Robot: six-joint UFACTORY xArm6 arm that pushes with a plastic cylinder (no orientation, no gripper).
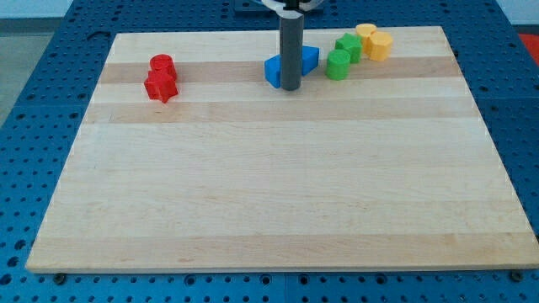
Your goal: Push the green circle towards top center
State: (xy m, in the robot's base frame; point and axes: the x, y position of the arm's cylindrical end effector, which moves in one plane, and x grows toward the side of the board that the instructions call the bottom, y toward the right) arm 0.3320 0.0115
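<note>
Progress looks partial: left to right, our tip (290,87) rests at the blue blocks (274,71), far centre; we have no jaws. Green circle (338,65) sits just right, still needing a leftward push.

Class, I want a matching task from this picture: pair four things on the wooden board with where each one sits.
Things
1. two red blocks
2. two yellow blocks
3. two green blocks
4. my tip

Places
A. the view's top right, farthest right
B. the view's top left
C. against the two blue blocks, top centre
D. between the blue and yellow blocks

Pairs: 1-B, 2-A, 3-D, 4-C
</note>
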